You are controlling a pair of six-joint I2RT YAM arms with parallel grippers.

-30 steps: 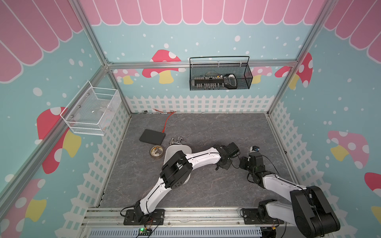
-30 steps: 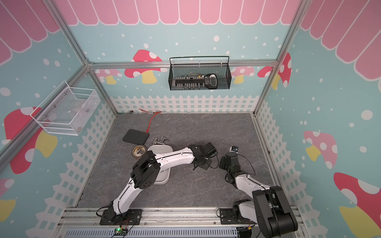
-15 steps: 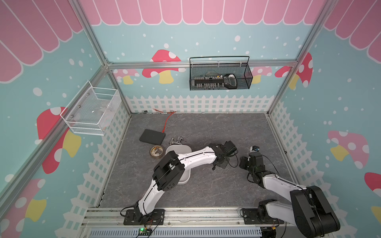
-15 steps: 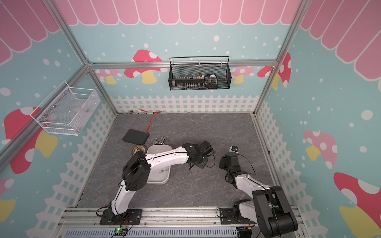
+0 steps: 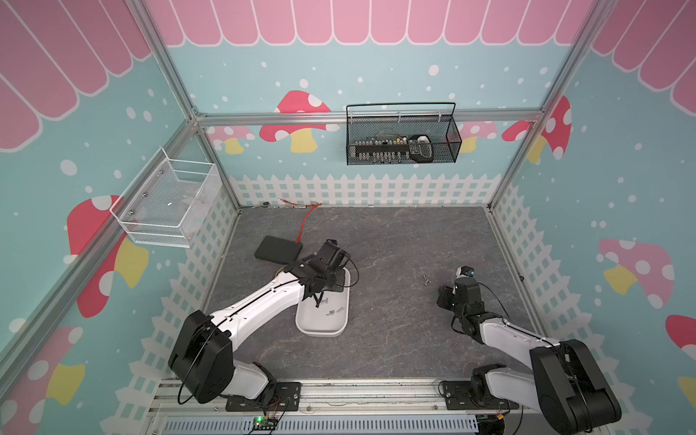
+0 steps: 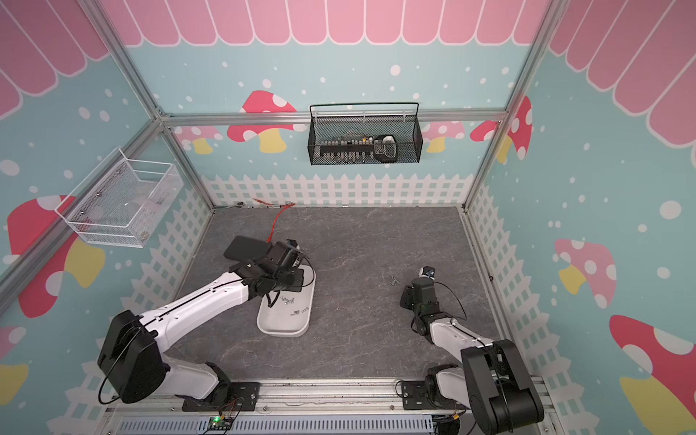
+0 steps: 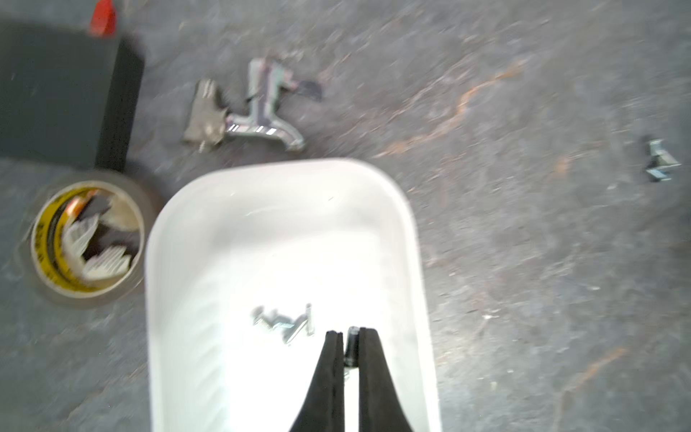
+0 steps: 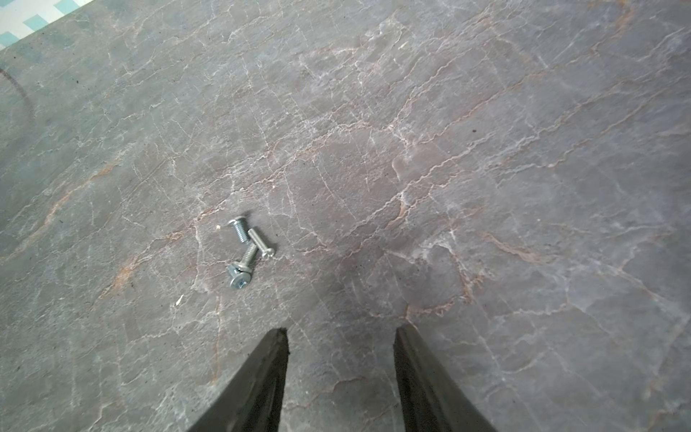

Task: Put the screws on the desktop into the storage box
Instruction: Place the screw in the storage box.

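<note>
Dark grey, marble-veined table (image 8: 486, 149) spreads under both arms, inside walls painted with mushrooms. We see the white shallow rectangular plastic storage box (image 5: 321, 333) resting on it, and the left gripper (image 7: 349, 336) hangs over the box's inside, clenched on one tiny silvery metal screw (image 7: 351, 346) pinched at the very tips. Several screws (image 7: 284, 321) lie loose on the box floor just beside those tips. Well apart from the box, near the right gripper (image 8: 340, 331), four more screws (image 8: 246, 250) lie on the table in a touching heap; that gripper's jaws stand apart and hold nothing, with the heap ahead of them and off to one side. We judge the drop is the step in hand. The grip is thin, so the screw could twist askew or cling on release, and let go from height it could bounce over the low rim. On the right, closing on a tangled heap could flick the neighbours away, and round shafts roll easily on so smooth a table
</note>
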